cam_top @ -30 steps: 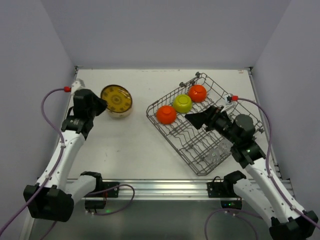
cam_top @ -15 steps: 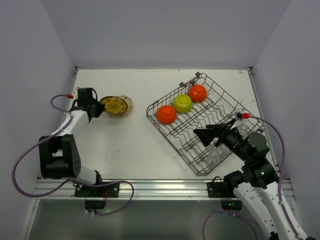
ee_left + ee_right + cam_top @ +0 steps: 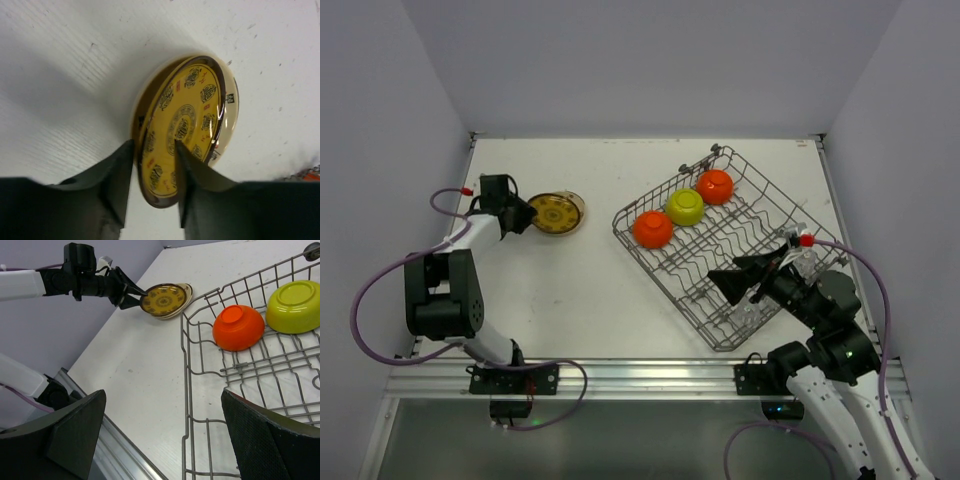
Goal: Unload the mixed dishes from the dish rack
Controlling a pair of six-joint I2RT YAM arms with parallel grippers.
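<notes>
No legible text in any view.
Round yellow-brown patterned plate [image 3: 195, 115], mid-frame in left wrist view: small red marks and dark medallions on its face, too blurred to read.

A grey wire dish rack [image 3: 700, 285] sits angled at the table's right, with two orange bowls [image 3: 653, 229] [image 3: 715, 186] and a yellow-green bowl [image 3: 685, 206] upturned along its far side. At left, a patterned plate [image 3: 187, 130] tilts on a cream plate [image 3: 231, 107].

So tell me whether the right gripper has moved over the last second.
Yes. The right gripper has drawn back toward the near corner of the dish rack, farther from the nearer orange bowl.
</notes>
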